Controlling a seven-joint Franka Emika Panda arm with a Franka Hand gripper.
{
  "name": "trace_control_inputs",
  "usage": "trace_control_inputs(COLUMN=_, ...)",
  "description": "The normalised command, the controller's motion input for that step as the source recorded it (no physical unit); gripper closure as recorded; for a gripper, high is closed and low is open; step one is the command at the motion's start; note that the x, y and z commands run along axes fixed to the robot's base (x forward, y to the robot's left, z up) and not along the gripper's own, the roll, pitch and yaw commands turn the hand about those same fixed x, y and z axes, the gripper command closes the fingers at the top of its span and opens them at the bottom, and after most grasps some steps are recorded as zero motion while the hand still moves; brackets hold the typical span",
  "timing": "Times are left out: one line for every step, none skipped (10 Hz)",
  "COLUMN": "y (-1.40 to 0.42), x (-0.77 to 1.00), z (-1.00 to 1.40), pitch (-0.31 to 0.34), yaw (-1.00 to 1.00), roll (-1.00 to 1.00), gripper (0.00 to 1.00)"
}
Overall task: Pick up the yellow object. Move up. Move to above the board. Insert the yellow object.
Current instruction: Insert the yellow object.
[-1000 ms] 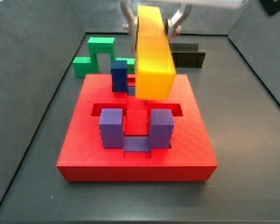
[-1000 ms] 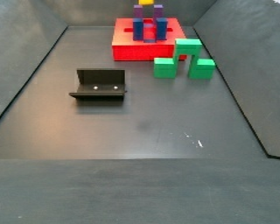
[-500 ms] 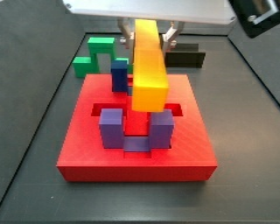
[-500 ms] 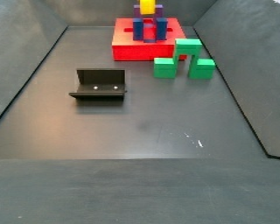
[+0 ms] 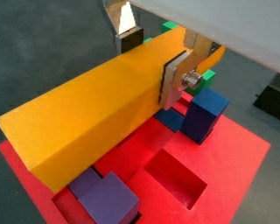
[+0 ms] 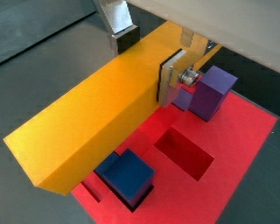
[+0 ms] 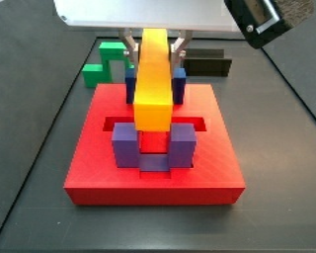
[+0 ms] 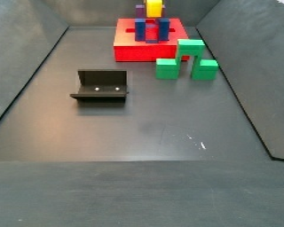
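Yellow object (image 7: 153, 84) clamped in gripper (image 7: 155, 42), above board (image 7: 154, 168) at 12 o'clock; only insertion between 4 posts (image 7: 126, 144) left.

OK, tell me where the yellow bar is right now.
The yellow bar is clamped in the gripper above the red board, lined up over the purple posts in a side view, held about level.

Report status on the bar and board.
Gripper shut on yellow bar, above the board. Bar lined up over the purple posts, not yet seated. Nothing in the way.
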Motion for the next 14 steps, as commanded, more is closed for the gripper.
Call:
trace_control_inputs(y=-0.12, x=0.12, z=-0.02, pitch=-0.129, yaw=0.02, roll=0.3, gripper=1.0)
trace_control_inputs(y=-0.11, x=0.0, z=-0.03, pitch=-0.094, yaw=0.0, roll=0.28, gripper=1.0)
trace_control_inputs(y=0.0, x=0.0, z=-0.07, pitch=-0.047, yaw=0.0, roll=0.08, gripper=1.0)
trace_control_inputs(y=0.0, x=0.0, z=-0.17, pitch=-0.029, yaw=0.0, roll=0.0, gripper=1.0)
trace_control_inputs(y=0.0, x=0.08, z=-0.24, pitch=-0.024, yaw=0.0, roll=0.0, gripper=1.0)
trace_control_inputs(y=0.0, x=0.08, z=-0.27, pitch=-0.01, yaw=0.0, roll=0.0, gripper=1.0)
trace_control_inputs(y=0.0, x=0.04, z=-0.27, pitch=0.0, yaw=0.0, roll=0.0, gripper=1.0)
trace_control_inputs(y=0.0, x=0.24, z=-0.18, pitch=0.0, yaw=0.0, roll=-0.02, gripper=1.0)
trace_control_inputs(y=0.0, x=0.31, z=-0.14, pitch=0.0, yaw=0.0, roll=0.0, gripper=1.0)
trace_control_inputs(y=0.0, x=0.3, z=-0.12, pitch=0.0, yaw=0.0, roll=0.0, gripper=1.0)
trace_control_inputs(y=0.0, x=0.23, z=-0.14, pitch=0.0, yaw=0.0, roll=0.01, gripper=1.0)
trace_control_inputs(y=0.0, x=0.05, z=-0.09, pitch=0.0, yaw=0.0, roll=0.0, gripper=1.0)
trace_control_inputs(y=0.01, x=0.0, z=-0.01, pitch=0.0, yaw=-0.01, roll=0.0, gripper=1.0)
trace_control_inputs(y=0.01, x=-0.15, z=0.0, pitch=0.0, yaw=-0.08, roll=-0.01, gripper=1.0)
